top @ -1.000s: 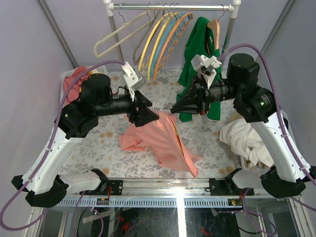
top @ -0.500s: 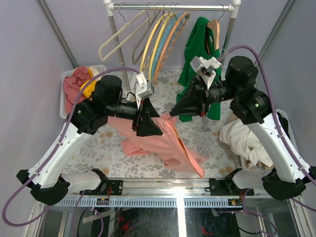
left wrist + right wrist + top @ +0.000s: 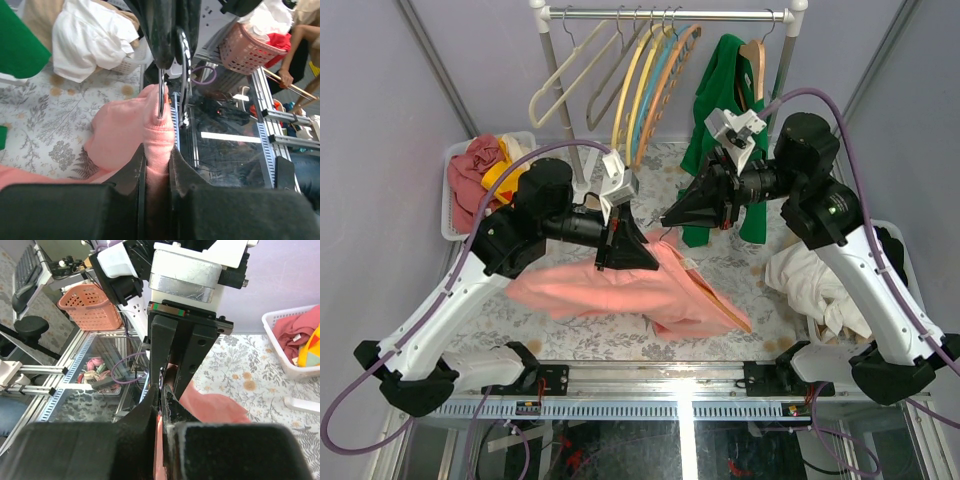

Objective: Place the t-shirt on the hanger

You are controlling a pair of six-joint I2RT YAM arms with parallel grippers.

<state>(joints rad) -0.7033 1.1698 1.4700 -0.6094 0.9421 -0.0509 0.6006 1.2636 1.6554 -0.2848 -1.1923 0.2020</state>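
Note:
The salmon-pink t-shirt hangs stretched above the middle of the table. My left gripper is shut on a thick fold of it, and the pink cloth fills the narrow gap between the jaws. My right gripper meets it tip to tip from the right, shut on the silver hook of the wooden hanger. One light-brown hanger arm shows along the shirt's right edge; the rest is hidden inside the cloth. In the right wrist view the right gripper has pink cloth just beyond it.
A clothes rail at the back carries several thin hangers and a green shirt. A white basket with red and yellow clothes stands at the back left. White cloth is piled at the right.
My left gripper has moved right and closed on the t-shirt. The shirt has been lifted and now spreads out to the left. The right arm has hardly moved.

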